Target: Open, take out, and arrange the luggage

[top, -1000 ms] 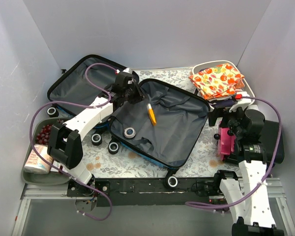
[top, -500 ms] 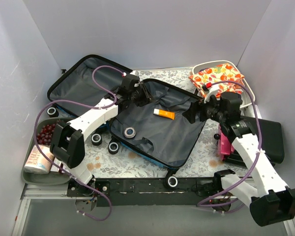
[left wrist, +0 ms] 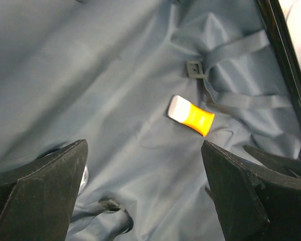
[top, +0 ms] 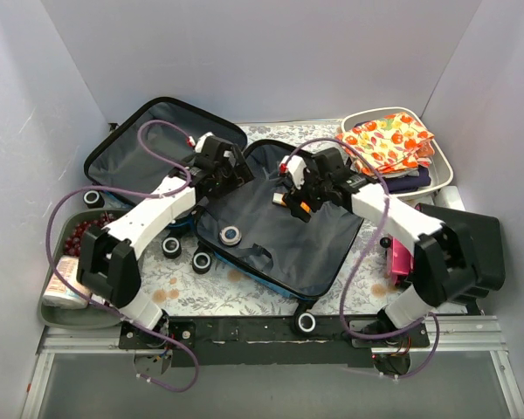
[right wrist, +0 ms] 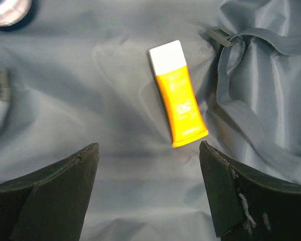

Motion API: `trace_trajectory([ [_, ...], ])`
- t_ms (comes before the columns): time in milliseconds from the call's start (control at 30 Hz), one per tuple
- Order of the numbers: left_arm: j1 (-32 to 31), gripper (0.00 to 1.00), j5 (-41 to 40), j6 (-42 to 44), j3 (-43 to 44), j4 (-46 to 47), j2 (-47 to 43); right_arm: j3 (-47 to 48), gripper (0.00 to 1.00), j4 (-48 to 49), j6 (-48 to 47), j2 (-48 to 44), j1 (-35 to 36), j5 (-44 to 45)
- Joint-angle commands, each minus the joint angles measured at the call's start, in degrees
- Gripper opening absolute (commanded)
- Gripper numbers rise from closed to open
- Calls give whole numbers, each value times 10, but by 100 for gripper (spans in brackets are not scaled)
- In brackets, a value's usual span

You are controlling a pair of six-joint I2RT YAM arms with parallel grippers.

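Observation:
The luggage (top: 279, 240) lies opened flat, both dark grey lined halves facing up, the lid half (top: 144, 144) at the back left. An orange tube with a white cap (right wrist: 176, 95) rests loose on the lining of the near half; it also shows in the left wrist view, orange tube (left wrist: 190, 115). My left gripper (top: 236, 170) hovers at that half's left rim, open (left wrist: 143, 150) with only lining between its fingers. My right gripper (top: 297, 199) hangs directly over the tube, open (right wrist: 148, 150), the tube's crimped end just ahead of the fingertips and apart from them.
A small round tin (top: 230, 234) lies on the lining near the luggage's left corner. A white tub (top: 444, 170) with a fruit-print cloth (top: 389, 140) stands at the back right. A flat black case (top: 480, 244) and a pink item (top: 400, 257) sit right. A grey tray (top: 57, 310) is at the left.
My left gripper opened and let go of the orange tube, which now lies flat on the lining. My right arm swung left from the pink item to above the tube.

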Motion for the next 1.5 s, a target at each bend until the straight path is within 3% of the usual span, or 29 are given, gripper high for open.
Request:
trace_trajectory([
  [0,11,98,-94,-5,11,-76,-79,85,85,-34,-104,85,1,35],
  [167,14,98,-122,3,-14,-97,-115,130,76,-50,-125,174,5,76],
  [500,16,98,-127,13,-35,-91,-146,137,64,9,-123,251,62,172],
  [700,15,98,-126,17,-40,-85,-148,153,32,24,-99,276,68,233],
  [733,16,98,-125,17,-41,-87,-148,152,22,26,-93,269,69,242],
  [867,15,98,-124,22,-38,-86,-147,137,2,39,-58,220,69,247],
  [1100,16,98,-113,33,-43,-64,-147,76,1,7,198,54,69,285],
  [1200,15,98,-102,40,-40,-58,-142,72,1,-86,311,-28,64,324],
  [1367,16,98,-76,48,-52,-41,-139,77,1,-332,462,-133,38,395],
  [1467,16,98,-63,51,-57,-40,-135,46,1,-389,516,-187,2,385],
])
